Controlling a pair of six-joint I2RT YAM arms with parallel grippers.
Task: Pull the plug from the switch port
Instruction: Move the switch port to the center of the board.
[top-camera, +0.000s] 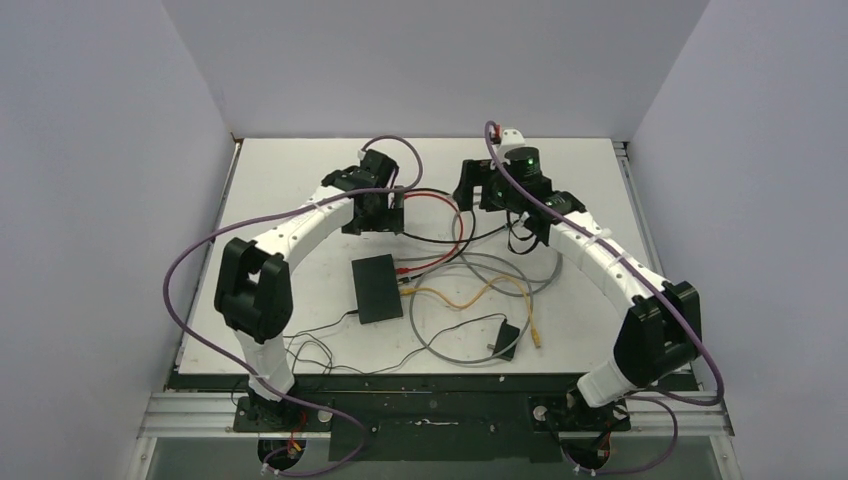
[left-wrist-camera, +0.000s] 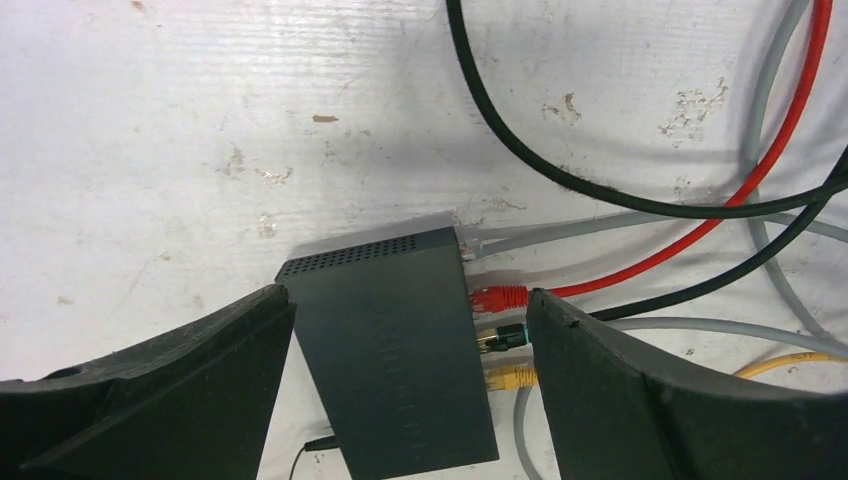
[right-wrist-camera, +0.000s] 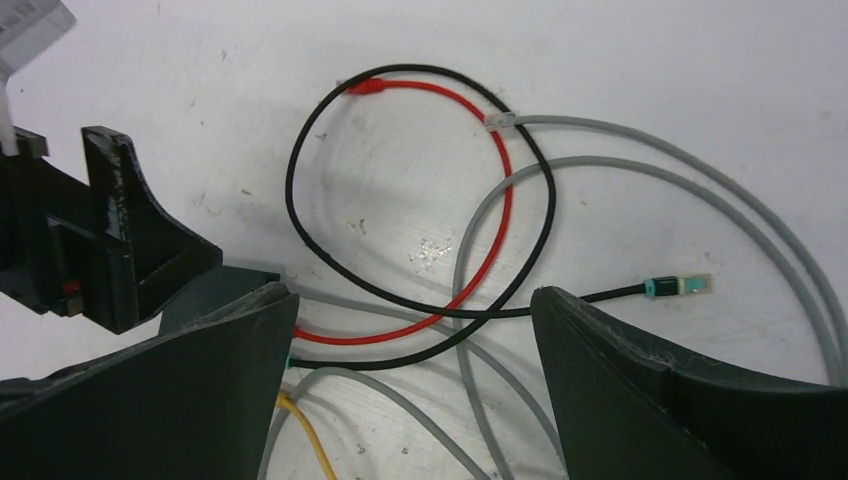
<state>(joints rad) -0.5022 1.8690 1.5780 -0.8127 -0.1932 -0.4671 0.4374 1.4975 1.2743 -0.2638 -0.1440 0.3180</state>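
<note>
Switch (top-camera: 377, 288) is lying flat a bit left of the middle of the bench (top-camera: 280, 170), closer to the near edge. Red plug (left-wrist-camera: 497, 297), teal-collared plug (left-wrist-camera: 505, 337) and yellow plug (left-wrist-camera: 512, 376) all sit in the ports on its side facing the right edge. Left gripper (left-wrist-camera: 410, 295) hangs over the switch's far end, jaws spread, gripping nothing. Right gripper (right-wrist-camera: 415, 292) is above the cable loops (right-wrist-camera: 508, 205) toward the far edge, jaws spread wide too.

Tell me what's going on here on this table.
Two robot arms are set to unplug a cable from the black switch. The left arm hovers near it, the right arm over the looped cables, both with jaws open and empty. The red plug sits in its port.
</note>
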